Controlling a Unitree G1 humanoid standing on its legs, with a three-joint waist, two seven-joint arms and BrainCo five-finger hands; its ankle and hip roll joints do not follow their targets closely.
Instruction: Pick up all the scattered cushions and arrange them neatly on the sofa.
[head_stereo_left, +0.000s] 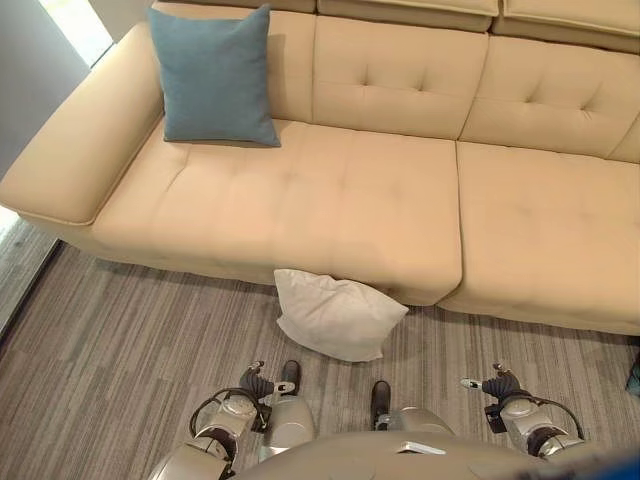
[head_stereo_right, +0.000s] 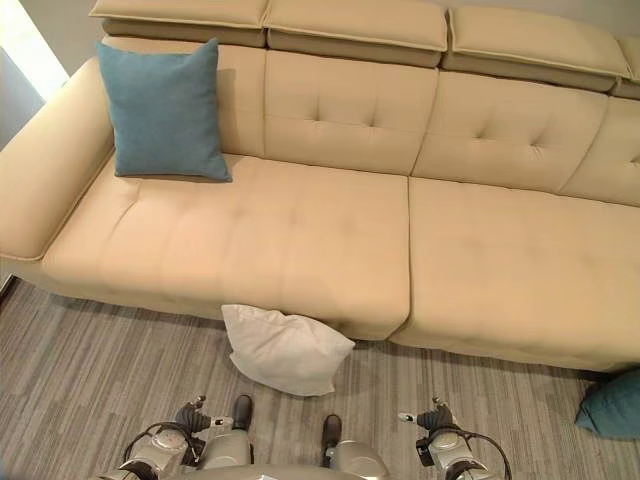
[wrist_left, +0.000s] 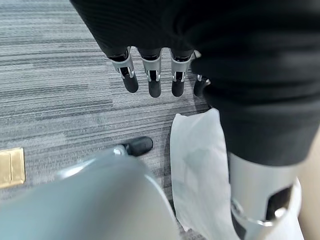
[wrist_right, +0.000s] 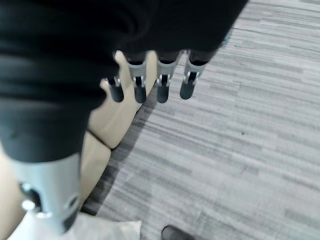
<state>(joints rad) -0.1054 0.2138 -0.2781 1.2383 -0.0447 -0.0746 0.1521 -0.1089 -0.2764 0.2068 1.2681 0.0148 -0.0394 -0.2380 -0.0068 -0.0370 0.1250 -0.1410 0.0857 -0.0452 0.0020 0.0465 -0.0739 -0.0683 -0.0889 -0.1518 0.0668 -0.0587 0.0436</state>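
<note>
A blue cushion (head_stereo_left: 214, 76) stands upright against the backrest at the left end of the beige sofa (head_stereo_left: 400, 200). A white cushion (head_stereo_left: 336, 314) lies on the grey carpet (head_stereo_left: 120, 340), touching the front of the sofa base. The right eye view also catches a teal cushion (head_stereo_right: 615, 405) on the carpet by the sofa's right end. The left hand (wrist_left: 150, 75) and the right hand (wrist_right: 150, 82) hang low, fingers straight and slightly apart, holding nothing.
</note>
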